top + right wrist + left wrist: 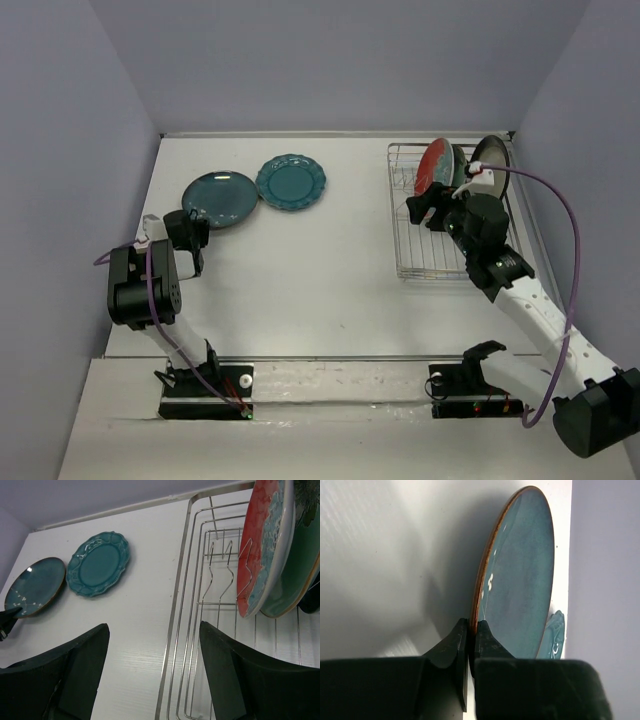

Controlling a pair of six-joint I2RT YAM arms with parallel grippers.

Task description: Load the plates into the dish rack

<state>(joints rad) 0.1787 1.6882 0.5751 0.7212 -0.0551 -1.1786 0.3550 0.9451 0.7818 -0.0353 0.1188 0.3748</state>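
At the far left, the left gripper (186, 232) is seen at the near edge of the dark teal round plate (220, 198). In the left wrist view its fingers (487, 640) are pressed together on the plate's brown-edged rim, with only the rim's thickness between them, so the plate is pinched by its edge. From above, this plate appears to lie on the white table (320, 290), in the far left part. Whether the gripped edge is raised off the surface cannot be told. Just to its right, the teal scalloped plate (290, 181) is laid flat, face up. Its rim is just beside that of the round plate, and whether the two touch cannot be settled. Both plates are well apart from the rack.

Further right, the dish rack (440, 225) is set along the far right side of the table. At its far end, plates are stood on edge between the tines. The red-rimmed plate (262, 545) is foremost and slightly tilted, and a green plate (295, 575) is leaned close behind it. Other plates behind these are seen only in part.

The right gripper (422, 207) is held over the left portion of the rack, just in front of the standing plates. In the right wrist view its two fingers (75, 665) are spread wide, and nothing is held between them.
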